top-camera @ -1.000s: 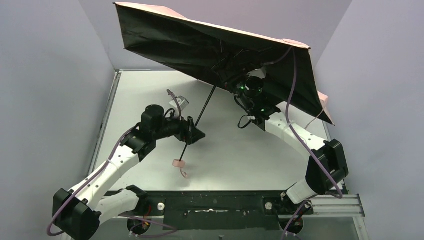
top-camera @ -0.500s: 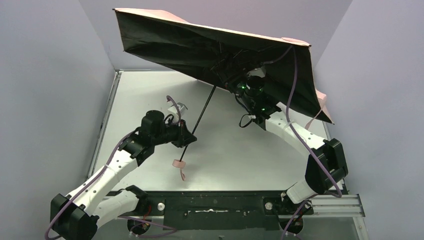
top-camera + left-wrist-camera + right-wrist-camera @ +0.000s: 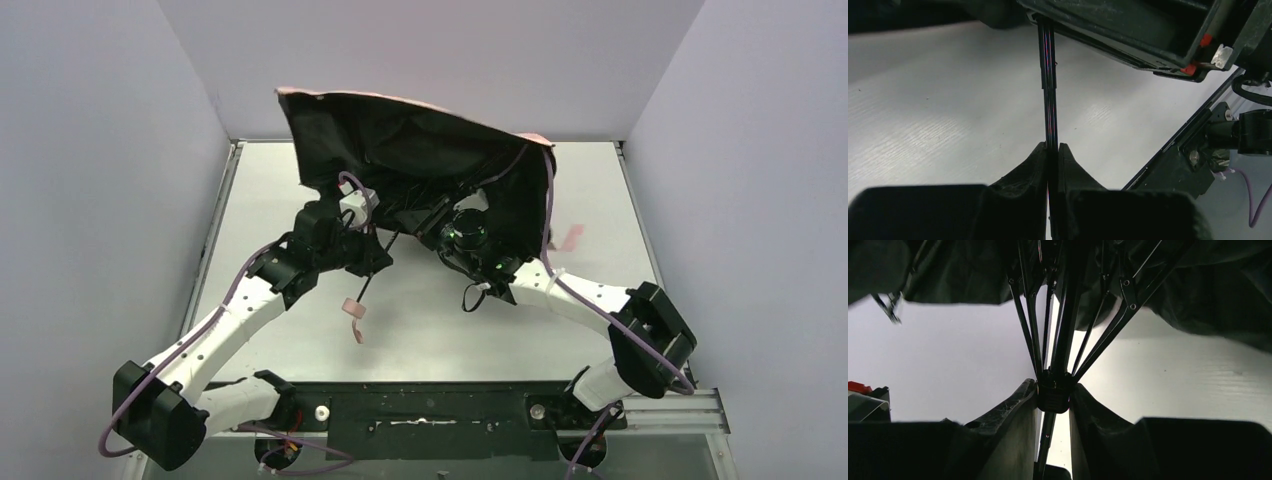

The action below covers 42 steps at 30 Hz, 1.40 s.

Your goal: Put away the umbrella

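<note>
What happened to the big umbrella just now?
The left gripper shut on the black shaft of the umbrella. The right gripper drew the runner down the shaft, and the canopy folded partway and dropped lower. The right gripper kept its hold on the runner; the pink handle stayed near the front.

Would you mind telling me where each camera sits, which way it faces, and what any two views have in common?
Top external: above and behind the arm bases, looking down at the table and sagging umbrella; both arms show.
Left wrist: on the left arm, looking along the left gripper, shut on the black shaft.
Right wrist: looking past the right gripper, clamped on the runner beneath the ribs.
Shared: all three show umbrella and table.
</note>
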Tool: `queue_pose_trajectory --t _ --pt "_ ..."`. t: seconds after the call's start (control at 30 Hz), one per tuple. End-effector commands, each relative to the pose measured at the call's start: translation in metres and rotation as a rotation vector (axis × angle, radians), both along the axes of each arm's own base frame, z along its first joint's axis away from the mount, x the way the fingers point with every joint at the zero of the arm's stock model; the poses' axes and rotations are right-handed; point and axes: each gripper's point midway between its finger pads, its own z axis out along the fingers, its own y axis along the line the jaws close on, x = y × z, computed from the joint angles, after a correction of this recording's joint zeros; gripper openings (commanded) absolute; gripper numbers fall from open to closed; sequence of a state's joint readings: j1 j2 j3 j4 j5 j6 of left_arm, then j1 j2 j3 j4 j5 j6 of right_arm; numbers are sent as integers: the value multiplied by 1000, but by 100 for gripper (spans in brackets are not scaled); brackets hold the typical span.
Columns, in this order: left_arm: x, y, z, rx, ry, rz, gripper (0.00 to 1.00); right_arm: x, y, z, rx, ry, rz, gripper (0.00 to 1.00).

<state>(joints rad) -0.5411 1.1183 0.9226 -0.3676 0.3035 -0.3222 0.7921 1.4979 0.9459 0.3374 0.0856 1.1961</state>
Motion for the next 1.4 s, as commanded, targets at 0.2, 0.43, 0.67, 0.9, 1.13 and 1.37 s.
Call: queue_pose_trajectory --t 0.2,0.43,0.67,0.9,1.13,1.37 --pt "17 -16 90 -176 -294 -34 37 23 -32 39 26 -83 -72 0" --pt "-25 -8 50 -138 -120 -94 88 54 -54 69 55 -149 -153 0" --pt "-48 4 16 -126 -17 -66 91 65 -62 70 64 -151 -187 0" --pt "-50 -8 16 -135 -5 -91 92 67 -60 65 72 -139 -185 0" --pt "-49 -20 12 -123 3 -90 85 66 -59 63 77 -131 -185 0" --pt "-41 -19 -1 -144 4 51 63 67 -60 62 87 -125 -195 0"
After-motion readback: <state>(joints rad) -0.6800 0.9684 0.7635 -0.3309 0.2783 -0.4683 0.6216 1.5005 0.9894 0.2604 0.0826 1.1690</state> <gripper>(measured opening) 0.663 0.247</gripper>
